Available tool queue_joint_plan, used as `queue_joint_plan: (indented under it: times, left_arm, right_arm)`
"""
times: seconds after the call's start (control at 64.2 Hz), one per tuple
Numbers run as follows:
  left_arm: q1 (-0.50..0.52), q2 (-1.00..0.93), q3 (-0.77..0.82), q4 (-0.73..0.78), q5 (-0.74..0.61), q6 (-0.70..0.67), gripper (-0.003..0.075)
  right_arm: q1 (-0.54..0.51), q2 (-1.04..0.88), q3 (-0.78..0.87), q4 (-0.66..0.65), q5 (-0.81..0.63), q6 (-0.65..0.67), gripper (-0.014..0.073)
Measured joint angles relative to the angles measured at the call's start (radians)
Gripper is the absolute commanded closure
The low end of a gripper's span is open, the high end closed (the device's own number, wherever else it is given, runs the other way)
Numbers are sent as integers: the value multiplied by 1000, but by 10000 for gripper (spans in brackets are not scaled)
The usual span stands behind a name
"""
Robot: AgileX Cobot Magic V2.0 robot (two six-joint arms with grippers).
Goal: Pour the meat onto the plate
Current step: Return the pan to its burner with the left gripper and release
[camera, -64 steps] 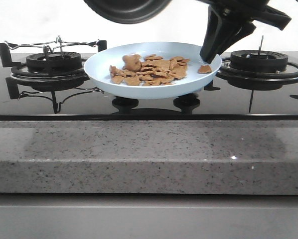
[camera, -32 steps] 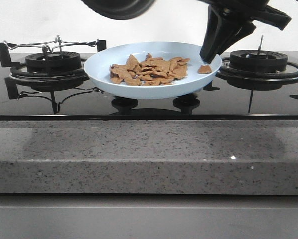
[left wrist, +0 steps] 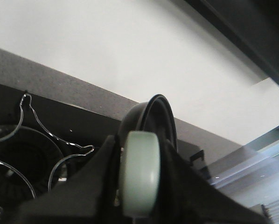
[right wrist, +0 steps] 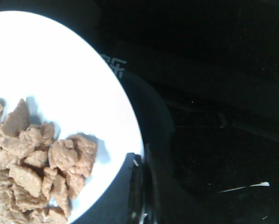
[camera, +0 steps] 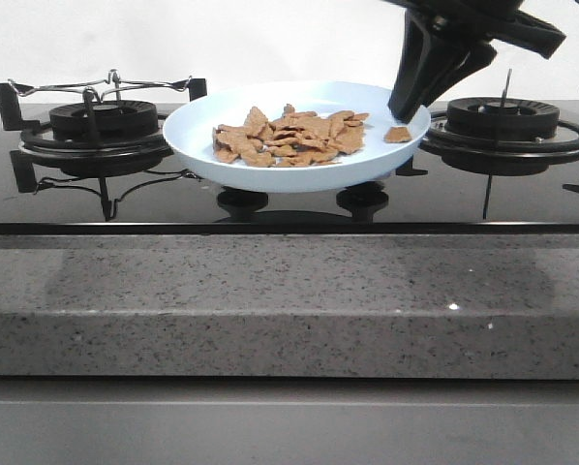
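Observation:
The pale-blue plate (camera: 198, 145) sits raised over the middle of the black hob, with the meat (camera: 289, 136) heaped in it; one piece lies apart near the right rim. My right gripper (camera: 406, 111) is shut on the plate's right rim. In the right wrist view the plate (right wrist: 74, 88) and meat (right wrist: 37, 172) show, with the gripper (right wrist: 140, 186) clamped on the rim. My left gripper (left wrist: 140, 158) is out of the front view. In the left wrist view it is shut on the pale-green handle (left wrist: 139, 182) of the black pan (left wrist: 151, 114), held up in the air.
A gas burner with a wire grate (camera: 101, 124) stands left of the plate and another burner (camera: 502, 121) stands to its right. Two black knobs (camera: 243, 201) sit under the plate. A grey speckled stone counter edge (camera: 289, 300) runs along the front.
The black pan has risen to the upper left and left the top of the front view. The meat is still heaped on the plate. The right gripper has not moved.

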Motion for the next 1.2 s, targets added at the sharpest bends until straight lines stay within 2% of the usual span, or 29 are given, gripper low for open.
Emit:
queue_joint_plan:
  times: [0.187,0.53,0.966,1.2]
  left_arm:
    - [101,129,19,-146,36,34,741]
    - [117,369,19,-342,97,39,741]
    - [117,456,19,-370,97,41,741]
    - [117,458,19,-326,96,41,736]
  right_arm:
    - [0,0,0,0,0,0,662]
    - [0,0,0,0,0,0,662]
    - [0,0,0,0,0,0,662]
    - [0,0,0,0,0,0,662]
